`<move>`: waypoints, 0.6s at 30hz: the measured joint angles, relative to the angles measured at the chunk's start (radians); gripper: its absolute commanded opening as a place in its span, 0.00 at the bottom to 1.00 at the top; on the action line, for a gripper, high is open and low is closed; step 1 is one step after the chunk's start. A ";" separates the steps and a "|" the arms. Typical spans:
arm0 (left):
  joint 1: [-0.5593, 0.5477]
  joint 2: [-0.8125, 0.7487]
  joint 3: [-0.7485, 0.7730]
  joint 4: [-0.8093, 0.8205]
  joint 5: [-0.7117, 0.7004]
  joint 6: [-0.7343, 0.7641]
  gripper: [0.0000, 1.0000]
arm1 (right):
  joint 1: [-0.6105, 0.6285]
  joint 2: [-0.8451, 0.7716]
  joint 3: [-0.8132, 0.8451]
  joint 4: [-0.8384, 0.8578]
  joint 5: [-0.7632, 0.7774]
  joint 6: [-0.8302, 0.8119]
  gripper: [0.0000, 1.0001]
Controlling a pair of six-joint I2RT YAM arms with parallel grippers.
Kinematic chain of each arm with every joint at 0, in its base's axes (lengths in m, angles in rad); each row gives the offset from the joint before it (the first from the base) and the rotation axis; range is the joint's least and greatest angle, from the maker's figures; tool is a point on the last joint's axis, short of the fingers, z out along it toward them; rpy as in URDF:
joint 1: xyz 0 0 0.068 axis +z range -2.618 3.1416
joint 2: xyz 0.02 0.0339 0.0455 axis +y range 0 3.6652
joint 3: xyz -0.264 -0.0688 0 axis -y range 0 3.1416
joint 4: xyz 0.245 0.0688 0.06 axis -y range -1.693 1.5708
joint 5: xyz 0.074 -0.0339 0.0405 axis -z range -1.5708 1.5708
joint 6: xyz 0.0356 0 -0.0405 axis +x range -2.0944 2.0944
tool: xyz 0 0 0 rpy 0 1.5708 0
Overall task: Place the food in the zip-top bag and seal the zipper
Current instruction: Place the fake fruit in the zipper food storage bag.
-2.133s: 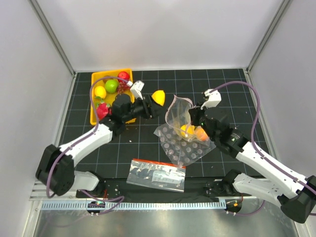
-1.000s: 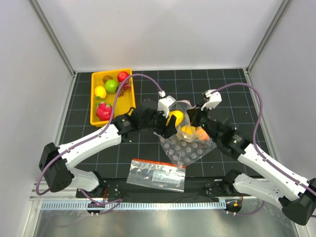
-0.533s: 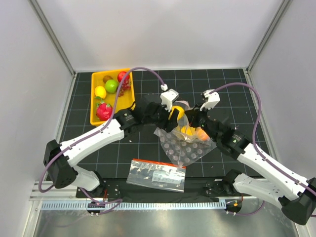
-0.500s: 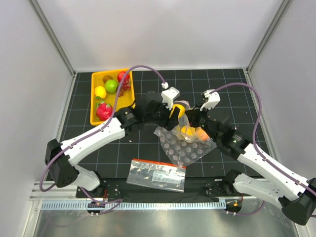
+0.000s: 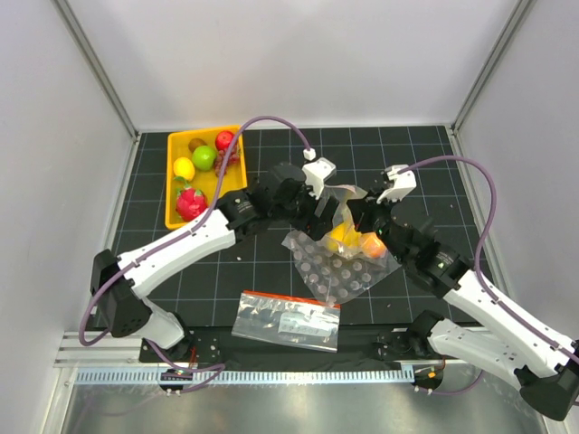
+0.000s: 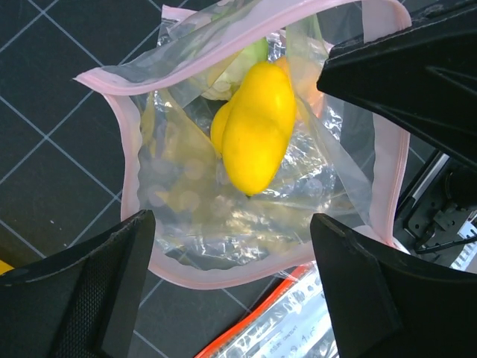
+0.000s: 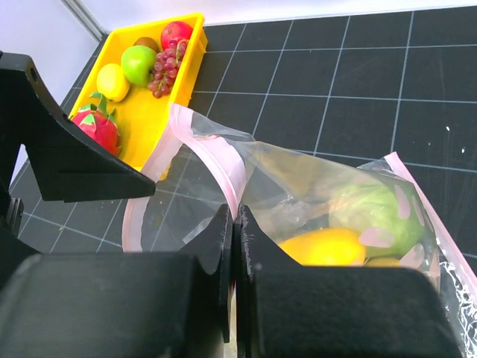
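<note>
- The clear thin plastic zip-top bag sits near the middle of the black gridded counter. Its mouth is raised and gaping, and its lower part, printed with rows of round dots, lies on the counter.
- The right claw has its fingers pressed together on the bag's rim. They pinch the pink-red zipper strip and hold that side of the mouth up.
- The left claw hangs directly over the open mouth with its fingers spread wide apart. Neither finger touches any fruit.
- A glossy yellow lemon-like toy fruit lies inside the bag, below the spread fingers and clear of both.
- A bigger green round toy fruit is also in the bag, just behind the yellow one. Something orange shows through the plastic beside them in the overhead view.
- The zipper strip runs open around the mouth and is unsealed.
- A yellow plastic tray at the far left of the counter holds a small yellow fruit, a green apple, a red apple and a red dragon fruit.
- A clear bag with a bold red band and dark printing lies flat near the arm bases.
</note>
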 measured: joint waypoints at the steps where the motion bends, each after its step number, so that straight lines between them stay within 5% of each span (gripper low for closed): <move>1: -0.001 0.000 0.000 -0.002 -0.001 0.002 0.87 | 0.000 0.000 0.000 -0.001 0.003 0.000 0.01; 7: -0.013 -0.027 -0.016 0.006 -0.047 0.000 0.88 | 0.000 -0.013 0.000 -0.009 0.023 0.004 0.01; 18: -0.014 -0.388 -0.331 0.169 -0.330 0.003 1.00 | 0.000 -0.027 -0.007 -0.010 0.053 0.006 0.01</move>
